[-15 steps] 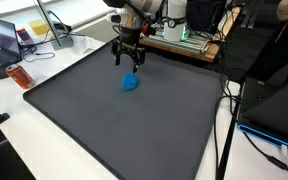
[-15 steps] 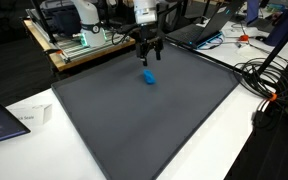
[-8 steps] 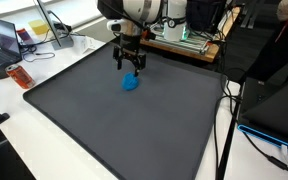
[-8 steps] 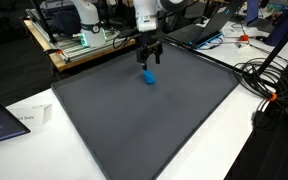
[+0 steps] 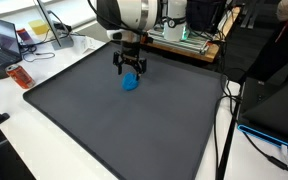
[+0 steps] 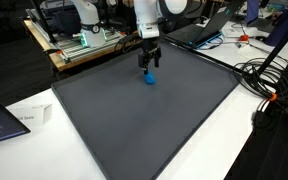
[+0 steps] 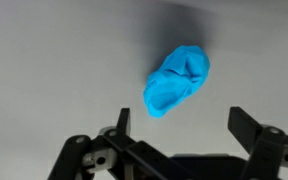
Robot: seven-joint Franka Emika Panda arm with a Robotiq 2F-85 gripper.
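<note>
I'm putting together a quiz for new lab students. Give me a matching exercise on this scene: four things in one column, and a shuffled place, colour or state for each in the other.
1 tool
2 blue lump
3 mat
4 orange object

A dark grey
B on the white table, beside the mat
C open, close above the lump
D lies crumpled on the mat

Pairs: 1-C, 2-D, 3-A, 4-B
</note>
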